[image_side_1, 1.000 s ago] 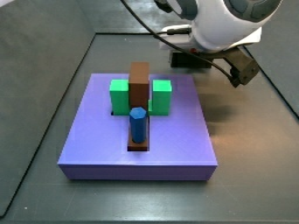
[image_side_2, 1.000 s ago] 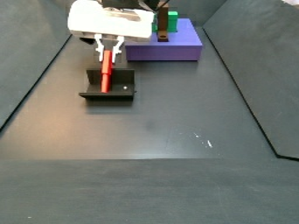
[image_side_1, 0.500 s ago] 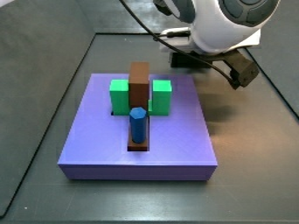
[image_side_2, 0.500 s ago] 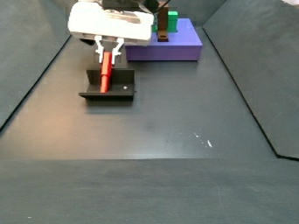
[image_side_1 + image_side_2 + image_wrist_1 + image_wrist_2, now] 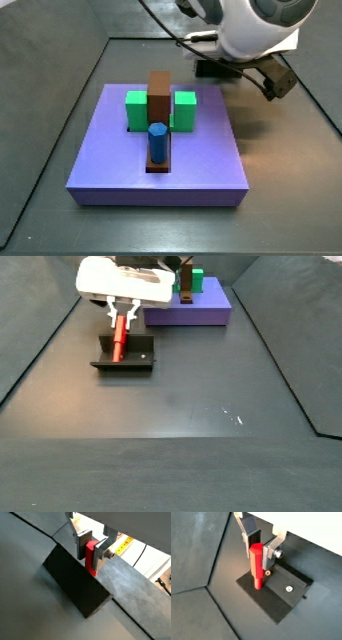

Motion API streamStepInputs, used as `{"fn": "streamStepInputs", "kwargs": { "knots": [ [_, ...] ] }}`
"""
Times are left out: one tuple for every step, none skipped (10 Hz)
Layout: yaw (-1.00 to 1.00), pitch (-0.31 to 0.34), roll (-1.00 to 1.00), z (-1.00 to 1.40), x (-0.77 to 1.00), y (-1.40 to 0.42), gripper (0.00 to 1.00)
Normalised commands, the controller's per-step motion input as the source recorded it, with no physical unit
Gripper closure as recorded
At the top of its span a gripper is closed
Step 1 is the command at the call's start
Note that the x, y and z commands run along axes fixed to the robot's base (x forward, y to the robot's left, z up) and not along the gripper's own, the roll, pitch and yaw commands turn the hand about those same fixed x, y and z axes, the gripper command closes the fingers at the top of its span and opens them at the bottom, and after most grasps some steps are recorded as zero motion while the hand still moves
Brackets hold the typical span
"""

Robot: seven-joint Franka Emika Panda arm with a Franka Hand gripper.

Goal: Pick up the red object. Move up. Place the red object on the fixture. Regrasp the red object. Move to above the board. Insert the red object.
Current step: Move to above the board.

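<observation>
The red object stands upright with its lower end on the fixture, a dark block with a recessed top. My gripper is shut on the red object's upper part, one finger on each side; both wrist views show this, with the red object over the fixture. In a side view the gripper holds the red object over the fixture, left of the board. In a side view the board lies in front and the arm hides the peg.
The board carries two green blocks, a tall brown bar and an upright blue peg. The arm's white body hangs behind the board. Dark floor spreads in front of the fixture, with raised walls on both sides.
</observation>
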Motion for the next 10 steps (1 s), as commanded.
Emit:
{"fn": "streamStepInputs", "kwargs": {
  "knots": [
    [0.0, 0.0, 0.0, 1.4, 0.0, 0.0, 1.0],
    [0.0, -0.006, -0.03, 1.4, 0.01, -0.01, 1.0],
    [-0.02, 0.002, -0.08, 1.4, -0.02, -0.01, 1.0],
    [-0.01, 0.006, -0.06, 1.4, -0.01, 0.0, 1.0],
    [-0.01, 0.039, -0.02, 1.4, 0.01, -0.01, 1.0],
    [-0.01, 0.053, 0.0, 1.4, 0.0, -0.03, 1.0],
    [0.0, 0.052, -0.01, 1.4, 0.0, -0.02, 1.0],
    [0.01, 0.055, -0.01, 1.4, 0.01, -0.02, 1.0],
    [0.01, 0.081, -0.01, 0.46, 0.01, -0.02, 1.0],
    [-0.12, 0.193, -1.0, 0.27, -1.04, -1.4, 1.0]
  ]
}}
